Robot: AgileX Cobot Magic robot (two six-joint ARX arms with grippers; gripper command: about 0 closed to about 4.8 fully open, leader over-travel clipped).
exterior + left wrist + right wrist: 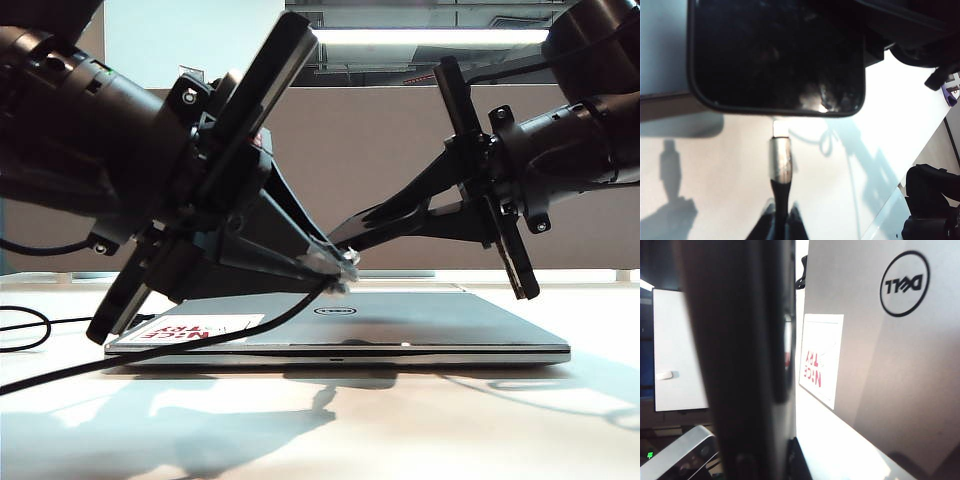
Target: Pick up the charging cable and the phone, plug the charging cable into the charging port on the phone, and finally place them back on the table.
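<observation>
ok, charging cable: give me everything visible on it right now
The charging cable is a thin black cord ending in a silvery metal collar and a small bright plug tip. The left tool, shut, pinches the dark strain relief just behind the collar. The tip points at the lower edge of the phone, close below it, with a sliver of table between: not yet plugged in. In the exterior view the cord droops leftward past the laptop down to the table.

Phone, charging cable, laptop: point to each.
phone [775, 55], left wrist view, glossy face.
charging cable [780, 160], left wrist view, silvery plug collar; left gripper [781, 216] grips its cord.
laptop [900, 390], right wrist view, silver lid.
</observation>
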